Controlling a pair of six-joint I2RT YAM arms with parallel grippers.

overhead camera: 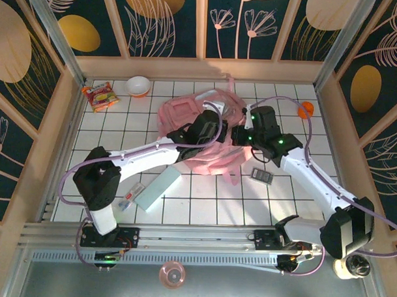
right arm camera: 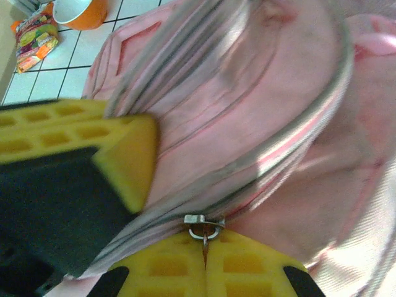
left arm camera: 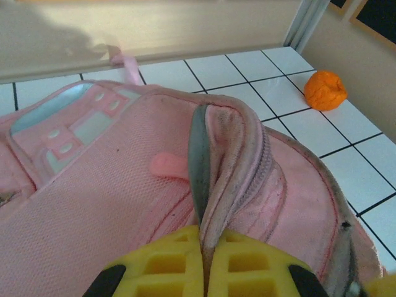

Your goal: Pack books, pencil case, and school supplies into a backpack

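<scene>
Pink backpack (overhead camera: 177,115) lies slumped on the tiled table (overhead camera: 203,207), toward the back and about mid-width, with both arms reaching in over it. My left gripper (left arm camera: 204,247) is closed: in the left wrist view its yellow pads (left arm camera: 164,263) pinch an upright fold of the pack's fabric, a grey edge strip running up from between them. My right gripper (right arm camera: 205,244) is closed too, clamped on the small metal zip pull (right arm camera: 203,226) at its fingertips; one yellow finger of the left gripper sits close by at the left of that view. Mint-green pencil case (overhead camera: 159,189) lies on the tiles near the left arm, apart from the pack, with the clear packet (overhead camera: 130,198) just beside it. Grey calculator-like gadget (overhead camera: 261,175) lies by the right arm, near the pack's front edge. Snack packet (overhead camera: 99,95) and bowl (overhead camera: 138,86) are at the back left, a small orange object (left arm camera: 325,90) at the back right.
</scene>
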